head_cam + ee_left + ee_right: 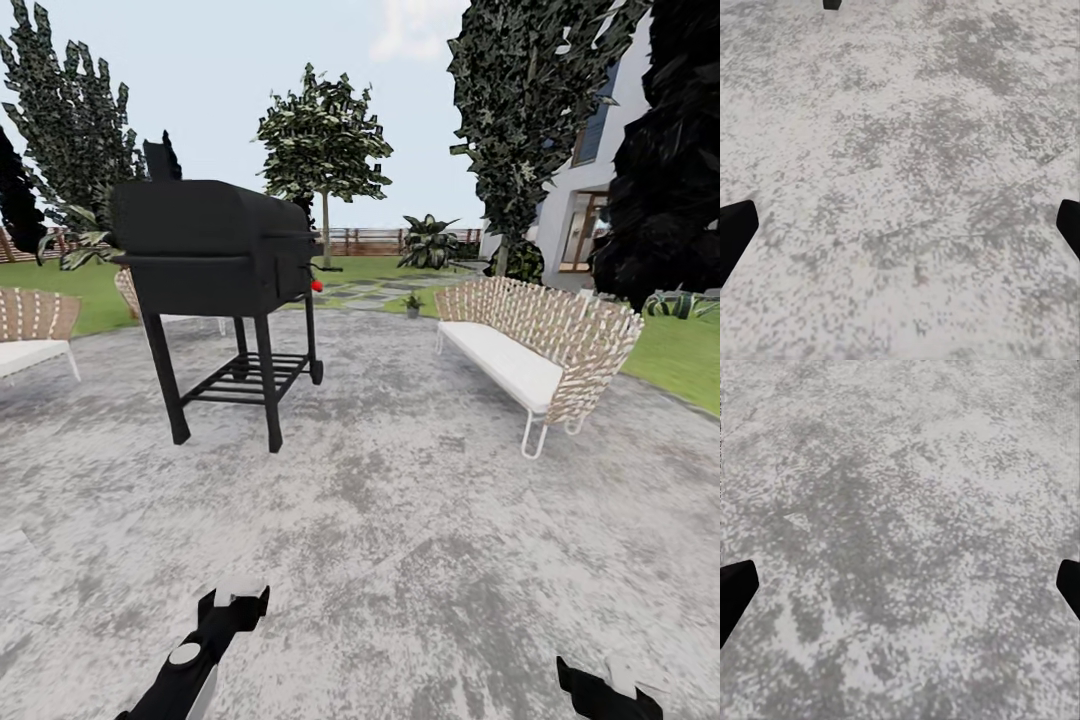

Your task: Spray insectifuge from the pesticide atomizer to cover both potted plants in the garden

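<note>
The robot stands on a round paved patio (400,540) of mottled grey and white stone, set in a garden with green lawn (680,360) around its edge. On the patio, ahead and to the left, stands a black barbecue grill (215,290) on four legs, with a slatted lower shelf and a small chimney; something red shows just beside its right end. To the right sits a woven wicker bench (535,350) with a white cushion and thin white legs. Another wicker seat (35,330) with a white cushion shows at the left edge, and a further one is partly hidden behind the grill.

Beyond the patio, stepping stones (375,292) lead across the grass toward a brown slatted fence (370,240). A slender tree (322,150) rises near the middle, taller dark trees stand to the left and right, and a white house (590,190) stands at the right. A small potted plant (412,303) sits at the far rim of the patio, near the bench's far end; it is too small to make out in detail. A larger broad-leaved plant (430,243) grows near the fence. The pesticide atomizer cannot be made out.

The left end effector (233,600) and right end effector (600,685) hang low over the paving. In each wrist view the dark fingertips (733,229) (733,585) sit at opposite edges, spread wide with nothing but bare stone between them.
</note>
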Controlling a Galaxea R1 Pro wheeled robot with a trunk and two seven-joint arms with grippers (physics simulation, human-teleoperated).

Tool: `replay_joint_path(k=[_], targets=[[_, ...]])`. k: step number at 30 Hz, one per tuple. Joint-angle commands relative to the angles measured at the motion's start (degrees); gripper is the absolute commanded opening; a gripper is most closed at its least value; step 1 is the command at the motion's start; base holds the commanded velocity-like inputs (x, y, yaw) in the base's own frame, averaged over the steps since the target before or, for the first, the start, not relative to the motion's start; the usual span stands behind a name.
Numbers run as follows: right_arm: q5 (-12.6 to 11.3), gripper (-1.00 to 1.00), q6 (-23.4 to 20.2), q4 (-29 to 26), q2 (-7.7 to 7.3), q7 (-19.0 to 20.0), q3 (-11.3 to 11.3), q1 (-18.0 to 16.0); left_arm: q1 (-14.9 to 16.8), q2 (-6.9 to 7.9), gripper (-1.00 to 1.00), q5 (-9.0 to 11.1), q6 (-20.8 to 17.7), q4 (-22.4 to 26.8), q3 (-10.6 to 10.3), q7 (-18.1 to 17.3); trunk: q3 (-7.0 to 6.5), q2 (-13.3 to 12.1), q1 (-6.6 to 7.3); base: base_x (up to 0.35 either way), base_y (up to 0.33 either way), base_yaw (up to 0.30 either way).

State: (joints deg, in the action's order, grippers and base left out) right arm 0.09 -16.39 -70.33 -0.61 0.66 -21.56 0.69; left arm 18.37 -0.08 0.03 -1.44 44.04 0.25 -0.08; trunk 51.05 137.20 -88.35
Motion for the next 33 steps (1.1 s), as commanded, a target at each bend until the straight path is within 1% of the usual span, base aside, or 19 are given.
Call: replay_joint_path(k=[1, 4, 6, 7, 9, 10, 11, 13, 18, 27, 33], targets=[[-0.1, 1.00, -0.3, -0.1, -0.02, 0.1, 0.0, 0.0, 0.0, -0.01, 1.00, 0.0, -0.5, 0.1, 0.0, 0.0, 0.05, 0.0, -0.03, 0.324, 0.000, -0.002], [-0.4, 1.00, -0.8, -0.1, -0.21, 0.1, -0.2, 0.0, 0.0, -0.01, 1.00, 0.0, -1.2, 0.1, 0.1, 0.0, 0.05, 0.0, -0.03, 0.331, 0.000, -0.001], [-0.6, 1.00, -3.7, -0.2, -0.27, 0.1, -0.2, 0.0, 0.0, -0.01, 1.00, 0.1, -2.0, 0.4, 0.1, 0.0, 0.05, 0.0, -0.03, 0.335, 0.000, 0.000], [-0.6, 1.00, -6.3, -0.2, -0.27, 0.1, -0.2, 0.0, 0.0, -0.04, 1.00, 0.1, -2.7, 0.7, 0.1, 0.0, 0.05, 0.0, -0.03, 0.336, 0.000, 0.000], [-0.6, 1.00, -13.4, -0.2, -0.22, 0.1, -0.1, 0.0, 0.0, -0.12, 1.00, 0.1, -4.2, 1.1, 0.0, -0.1, 0.05, 0.0, -0.03, 0.336, 0.000, 0.000], [-0.6, 1.00, -15.8, -0.2, -0.19, 0.1, -0.1, 0.0, 0.0, -0.14, 1.00, 0.1, -4.6, 1.2, 0.0, -0.1, 0.05, 0.0, -0.03, 0.337, 0.000, 0.000], [-0.5, 1.00, -17.4, -0.2, -0.17, 0.1, 0.0, 0.0, 0.0, -0.16, 1.00, 0.1, -4.9, 1.3, 0.0, -0.1, 0.05, 0.0, -0.03, 0.337, 0.000, 0.000], [-0.2, 1.00, -19.1, -0.2, -0.11, 0.1, 0.0, 0.0, 0.0, -0.16, 1.00, 0.1, -5.2, 1.4, -0.1, -0.1, 0.05, 0.0, -0.03, 0.337, 0.000, 0.000], [0.0, 1.00, -20.1, -0.2, -0.28, 0.1, 0.0, 0.0, 0.0, -0.15, 1.00, 0.1, -5.4, 1.5, -0.1, -0.1, 0.05, 0.0, -0.03, 0.337, 0.000, 0.000], [0.7, 1.00, -20.1, -0.2, -0.24, 0.1, 0.0, 0.0, 0.0, -0.10, 1.00, 0.1, -5.4, 1.5, -0.1, -0.1, 0.05, 0.0, -0.03, 0.337, -0.001, 0.000], [0.8, 1.00, -20.1, -0.2, -0.09, 0.1, 0.1, 0.0, 0.0, -0.10, 1.00, 0.1, -5.4, 1.5, -0.1, -0.1, 0.05, 0.0, -0.03, 0.337, -0.075, 0.000]])
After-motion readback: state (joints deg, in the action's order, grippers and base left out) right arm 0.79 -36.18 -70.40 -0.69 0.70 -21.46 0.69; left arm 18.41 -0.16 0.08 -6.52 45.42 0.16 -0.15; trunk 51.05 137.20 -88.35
